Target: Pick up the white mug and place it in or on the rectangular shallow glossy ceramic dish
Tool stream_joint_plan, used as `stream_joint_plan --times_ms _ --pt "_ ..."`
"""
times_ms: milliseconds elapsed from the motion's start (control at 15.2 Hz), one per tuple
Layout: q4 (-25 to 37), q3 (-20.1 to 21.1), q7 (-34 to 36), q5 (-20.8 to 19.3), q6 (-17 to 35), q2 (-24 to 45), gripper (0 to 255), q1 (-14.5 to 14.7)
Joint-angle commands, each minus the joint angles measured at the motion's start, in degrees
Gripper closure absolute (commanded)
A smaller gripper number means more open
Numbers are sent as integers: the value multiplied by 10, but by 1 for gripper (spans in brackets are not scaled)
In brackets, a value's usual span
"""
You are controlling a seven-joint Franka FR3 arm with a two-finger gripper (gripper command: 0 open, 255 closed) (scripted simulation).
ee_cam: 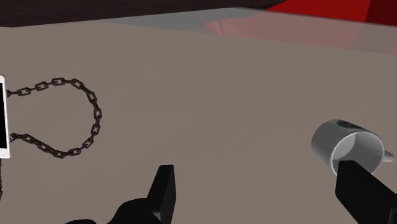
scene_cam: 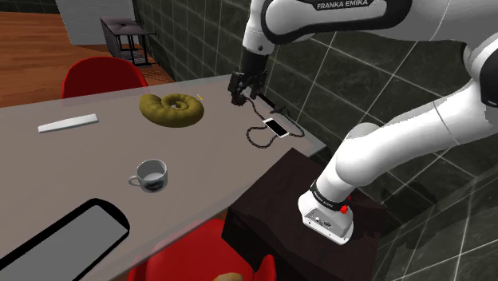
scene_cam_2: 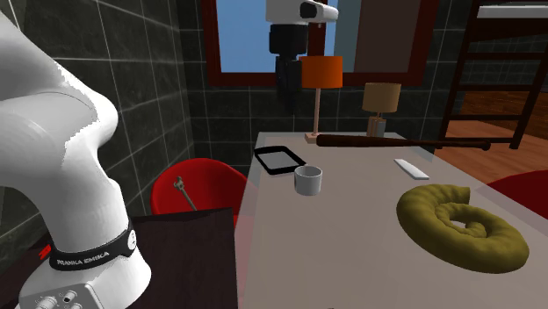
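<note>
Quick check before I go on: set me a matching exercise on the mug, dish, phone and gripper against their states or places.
1 white mug
2 dish
3 phone
4 gripper

A open, above the table
B beside a dark chain
C black-rimmed, nothing in it
D upright on the table

Pairs: 1-D, 2-C, 3-B, 4-A

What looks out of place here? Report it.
Nothing is spilled or tipped; the white mug stands upright. Oddest is the dark looped chain lying beside the white flat phone near the edge of the grey table.
</note>
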Motion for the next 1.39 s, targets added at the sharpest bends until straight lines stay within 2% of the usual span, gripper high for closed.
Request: stream_joint_plan --times_ms 0,330,660,990,1320 --pt "-3 17 16 6 39 33 0 6" --pt "6 55 57 8 121 122 0 16" --pt "36 88 105 -10 196 223 0 24" --pt "84 109 163 -50 255 333 0 35" --pt "152 110 225 -105 296 446 0 61"
